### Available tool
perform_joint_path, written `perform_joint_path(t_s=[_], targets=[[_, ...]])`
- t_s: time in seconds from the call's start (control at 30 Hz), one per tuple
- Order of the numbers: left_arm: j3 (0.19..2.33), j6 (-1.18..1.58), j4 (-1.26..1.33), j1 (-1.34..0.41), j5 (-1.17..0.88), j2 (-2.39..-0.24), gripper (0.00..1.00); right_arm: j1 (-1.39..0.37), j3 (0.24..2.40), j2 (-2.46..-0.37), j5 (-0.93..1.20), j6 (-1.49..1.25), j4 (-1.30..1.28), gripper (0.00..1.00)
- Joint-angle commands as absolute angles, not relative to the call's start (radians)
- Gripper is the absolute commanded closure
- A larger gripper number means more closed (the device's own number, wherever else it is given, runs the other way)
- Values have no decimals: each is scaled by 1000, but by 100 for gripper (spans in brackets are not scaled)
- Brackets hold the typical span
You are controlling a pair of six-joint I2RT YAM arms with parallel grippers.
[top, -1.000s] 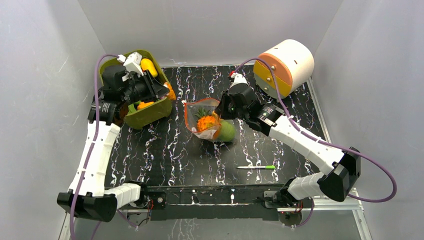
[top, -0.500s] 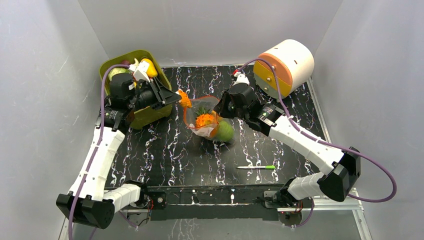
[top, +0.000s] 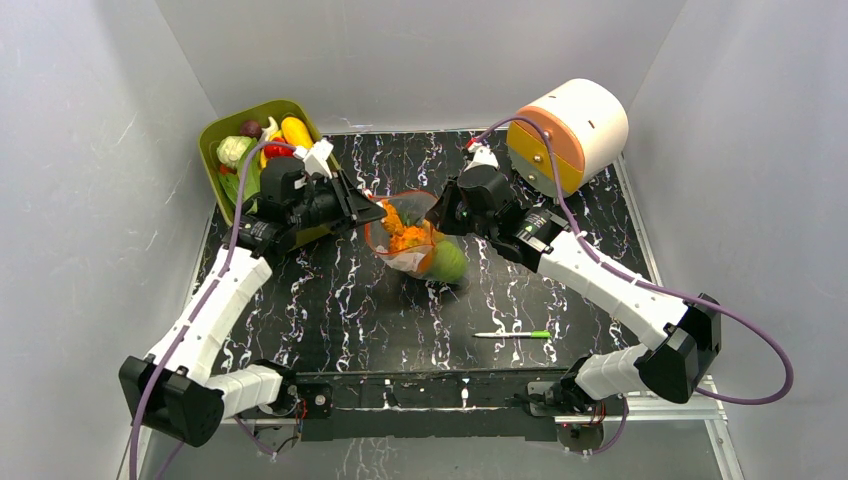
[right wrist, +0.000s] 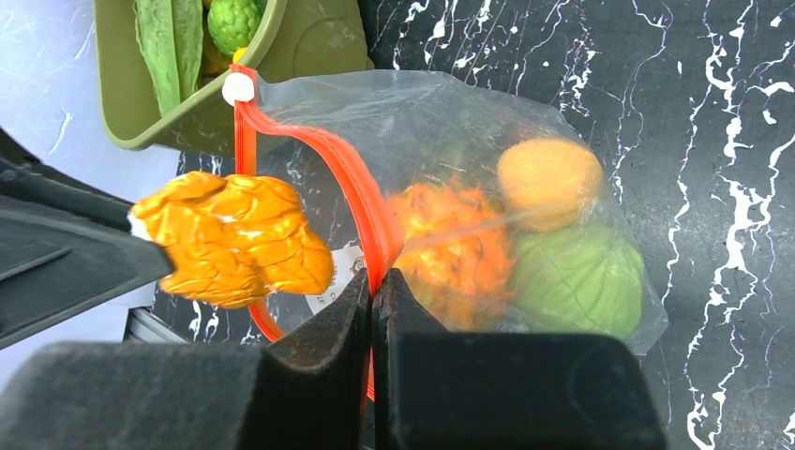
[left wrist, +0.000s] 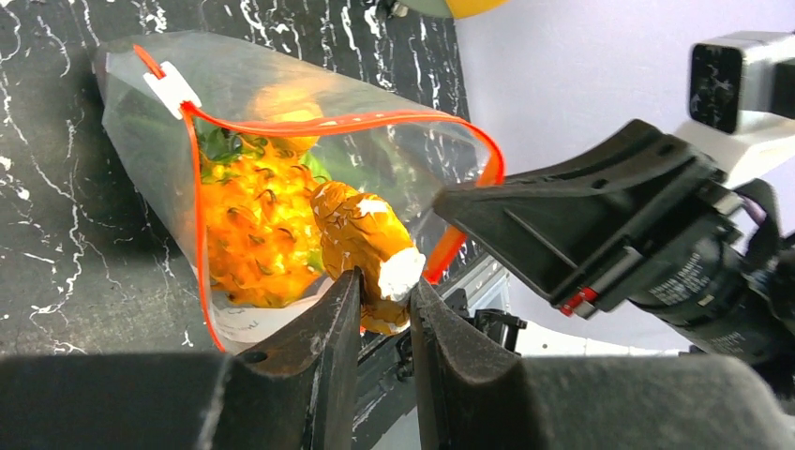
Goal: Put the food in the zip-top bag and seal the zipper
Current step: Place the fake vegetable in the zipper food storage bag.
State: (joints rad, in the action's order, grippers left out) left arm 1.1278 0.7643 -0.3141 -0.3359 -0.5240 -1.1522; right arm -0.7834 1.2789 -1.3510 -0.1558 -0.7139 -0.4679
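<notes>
Okay, top view: left pincer (top: 379, 212) grasps a lumpy orange toy food piece (top: 393, 216) over the clear crinkly zip-top bag (top: 410, 258) on the black marbled desk (top: 330, 300). A green-and-white pen (top: 513, 334) lies well apart.

Left wrist: I'd go deeper past the red zipper strip (left wrist: 328, 123) before letting go.

Right wrist: right pincer (right wrist: 373, 281) is clenched on that strip and crowds the mouth, with an olive plastic bin (right wrist: 309, 47) just behind.

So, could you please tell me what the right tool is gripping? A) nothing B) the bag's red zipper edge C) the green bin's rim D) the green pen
B: the right tool is shut on the zipper at the mouth of the zip-top bag.
</notes>
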Motion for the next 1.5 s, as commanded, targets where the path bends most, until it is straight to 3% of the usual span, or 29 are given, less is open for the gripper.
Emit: perform_joint_path(t_s=[0.0,0.7,0.87,1.03,1.13,1.47], targets=[[1106,773,-263,-357,-459,-1151,90,-779,1297,-1316,-148,-729,-356,100],[962,924,-10,-399,-317,-1195,90,-780,1253,-1287,-96,-751,-321,100],[955,925,-7,-419,-300,-1216,78,-780,1247,-1284,-98,-752,-317,100],[988,887,-59,-422,-269,-1200,51,-781,1240,-1279,-97,-751,-323,100],[1028,855,-113,-423,-252,-1189,42,-779,1244,-1279,-95,-741,-331,100],[1136,715,-250,-423,-162,-1154,34,-780,1260,-1272,-106,-713,-350,100]])
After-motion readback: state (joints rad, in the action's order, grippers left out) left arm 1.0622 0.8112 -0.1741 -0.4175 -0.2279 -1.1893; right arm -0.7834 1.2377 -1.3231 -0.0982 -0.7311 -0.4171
